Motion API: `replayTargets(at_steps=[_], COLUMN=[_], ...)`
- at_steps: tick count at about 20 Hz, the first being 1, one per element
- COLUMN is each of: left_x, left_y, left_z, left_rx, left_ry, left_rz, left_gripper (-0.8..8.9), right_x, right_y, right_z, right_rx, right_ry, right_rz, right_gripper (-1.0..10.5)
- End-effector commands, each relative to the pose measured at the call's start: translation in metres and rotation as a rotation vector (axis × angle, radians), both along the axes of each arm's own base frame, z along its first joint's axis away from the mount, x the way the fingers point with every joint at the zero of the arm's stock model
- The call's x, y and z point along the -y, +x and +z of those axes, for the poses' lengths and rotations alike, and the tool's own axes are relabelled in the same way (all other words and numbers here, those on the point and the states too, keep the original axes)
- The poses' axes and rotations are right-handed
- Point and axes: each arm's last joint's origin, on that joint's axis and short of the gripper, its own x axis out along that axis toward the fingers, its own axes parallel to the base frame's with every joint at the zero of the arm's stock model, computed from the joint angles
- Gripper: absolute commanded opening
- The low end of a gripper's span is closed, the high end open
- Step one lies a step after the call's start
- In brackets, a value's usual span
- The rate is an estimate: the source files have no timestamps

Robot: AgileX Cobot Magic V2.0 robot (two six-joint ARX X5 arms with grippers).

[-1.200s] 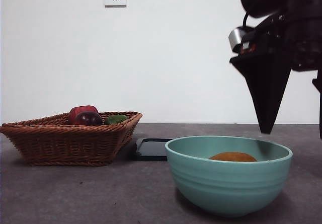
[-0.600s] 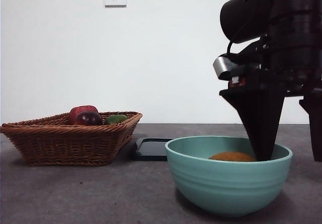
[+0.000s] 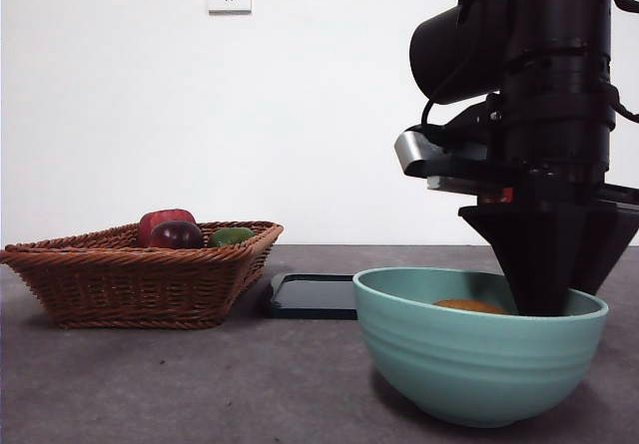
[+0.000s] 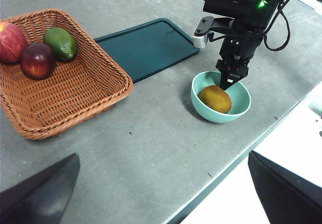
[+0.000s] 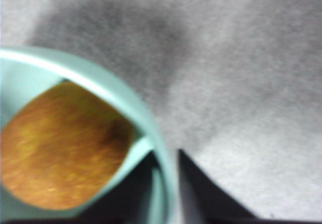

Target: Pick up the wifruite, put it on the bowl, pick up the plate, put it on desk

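Observation:
The orange-brown wifruite lies inside the teal bowl, which stands on the desk. My right gripper reaches down into the bowl's far side, one jaw inside and one outside, shut on the rim beside the fruit. A flat dark teal plate lies on the desk between bowl and basket. My left gripper hangs open high above the desk, holding nothing.
A wicker basket stands at the left with a red apple, a dark purple fruit and a green fruit. The desk's edge runs close by the bowl.
The right gripper came down and leftward from above the bowl onto its rim. In the front view the bowl has shifted a little to the right.

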Motion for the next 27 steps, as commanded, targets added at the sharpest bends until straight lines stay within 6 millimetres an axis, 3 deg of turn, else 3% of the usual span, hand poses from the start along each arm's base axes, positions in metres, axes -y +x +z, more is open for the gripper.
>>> replayTargets(at_steps=[1,5,9,16,20,27], left_x=[-0.001,-0.001,-0.001,-0.001,-0.001,-0.001], left_y=[-0.001,-0.001,-0.001,-0.001,-0.001,-0.001], left_z=[0.003,0.003,0.003,0.003,0.003,0.003], left_rx=[0.018,0.018,0.018,0.018,0.018,0.018], left_ry=[-0.011,-0.011,-0.011,-0.011,-0.011,-0.011], left_rz=[-0.016,-0.016,-0.016,-0.016,-0.016,-0.016], left_gripper=[5.31,5.31,5.31,5.31,5.31,5.31], right_x=[-0.005,-0.006,-0.009,-0.007,-0.004,0.002], right_y=[0.002,0.004,0.016,0.077,0.119,0.172], right_z=[0.0,0.007,0.03,0.065,0.065,0.034], right_rx=[-0.019,-0.026,0.031,0.086,0.09,0.052], right_ry=[0.025,0.021,0.006,0.024,0.033,0.106], right_rz=[-0.011,-0.037,-0.051,-0.093,-0.128,-0.171], right_gripper=[0.1,0.1,0.1,0.1,0.1,0.1])
